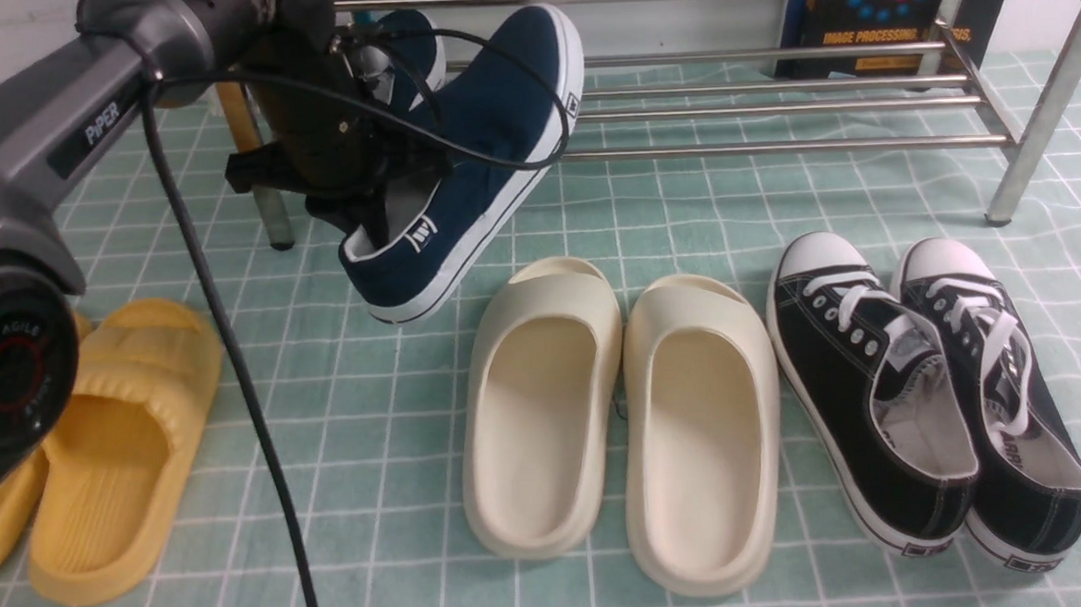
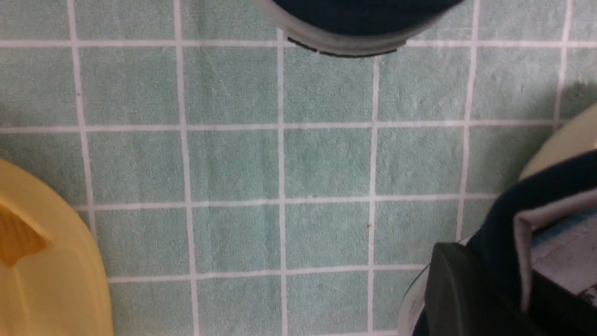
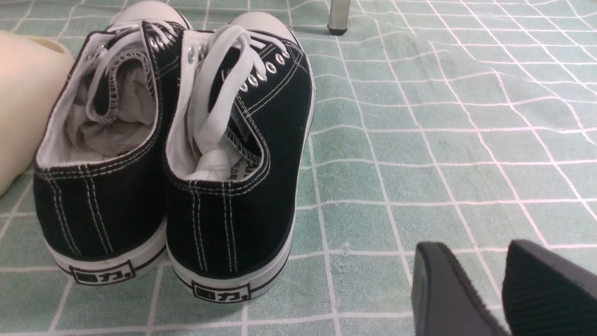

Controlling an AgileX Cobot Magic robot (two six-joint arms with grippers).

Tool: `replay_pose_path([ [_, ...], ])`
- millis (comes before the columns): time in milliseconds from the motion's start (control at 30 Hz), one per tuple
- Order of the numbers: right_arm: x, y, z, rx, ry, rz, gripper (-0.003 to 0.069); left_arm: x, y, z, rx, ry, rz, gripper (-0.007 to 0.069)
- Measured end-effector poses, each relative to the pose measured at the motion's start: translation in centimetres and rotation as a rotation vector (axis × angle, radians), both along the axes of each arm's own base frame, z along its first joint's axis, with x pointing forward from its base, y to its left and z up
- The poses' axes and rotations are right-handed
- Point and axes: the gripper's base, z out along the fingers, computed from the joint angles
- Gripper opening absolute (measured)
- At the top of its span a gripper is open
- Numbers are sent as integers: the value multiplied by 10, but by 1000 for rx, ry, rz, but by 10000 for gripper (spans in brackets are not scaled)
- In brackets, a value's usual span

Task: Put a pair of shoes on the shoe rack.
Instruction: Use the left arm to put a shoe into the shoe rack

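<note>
So, my left claw (image 1: 378,196) is clamped tight on the heel collar of one navy slip-on (image 1: 485,131), toe tipped up just in front of the shoe rack (image 1: 773,148) to clear its lower bars. Its mate (image 1: 411,47) looks parked at the rack already. My right claw (image 3: 501,280) is slightly parted and empty.

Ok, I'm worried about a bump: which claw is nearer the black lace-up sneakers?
Right. The right claw sits low just behind the black lace-up sneakers, off their outer side; the left claw is away by the shoe rack, gripping a raised navy slip-on sneaker.
</note>
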Motion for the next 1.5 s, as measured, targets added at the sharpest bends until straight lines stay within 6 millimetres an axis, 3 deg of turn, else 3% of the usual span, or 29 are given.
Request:
replay_pose_path([
  [167,0,0,0,0,0,0,239,-7,-4,22,-44,-44,-50,-5],
  [500,0,0,0,0,0,0,239,-17,-2,44,-29,-85,-51,-5],
  [867,0,0,0,0,0,0,239,-1,-16,41,-210,-191,29,-5],
  [1200,0,0,0,0,0,0,239,24,-23,10,-278,-238,118,-5],
  [1500,0,0,0,0,0,0,239,33,-13,11,-300,-300,165,-5],
])
